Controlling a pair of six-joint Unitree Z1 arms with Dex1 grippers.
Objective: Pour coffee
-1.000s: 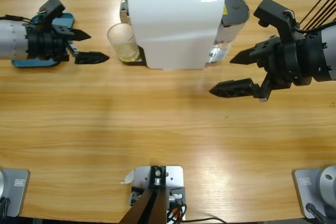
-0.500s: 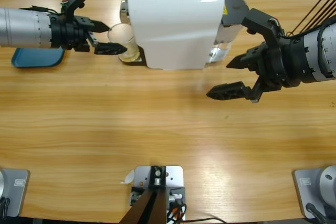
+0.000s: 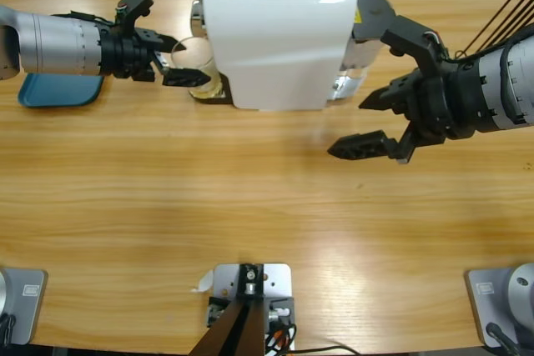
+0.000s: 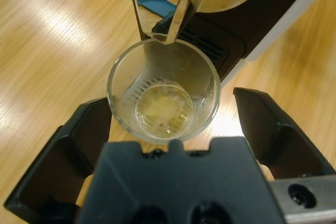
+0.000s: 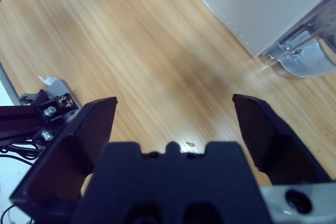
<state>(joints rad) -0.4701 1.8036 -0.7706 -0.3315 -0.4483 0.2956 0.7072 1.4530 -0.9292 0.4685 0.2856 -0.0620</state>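
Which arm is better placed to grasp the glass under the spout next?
Left. The left pincer is open with its jaws on either side of the glass, which holds the coffee under the machine's spout. The right pincer hangs open over bare table, to the right of the coffee machine.

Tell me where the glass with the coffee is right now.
The clear glass stands under the spout of the white coffee machine, at its left side in the high view, between the open jaws of the left gripper.

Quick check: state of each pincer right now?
Left pincer: open, jaws either side of the glass, not gripping.
Right pincer: open, holding nothing, over the table.
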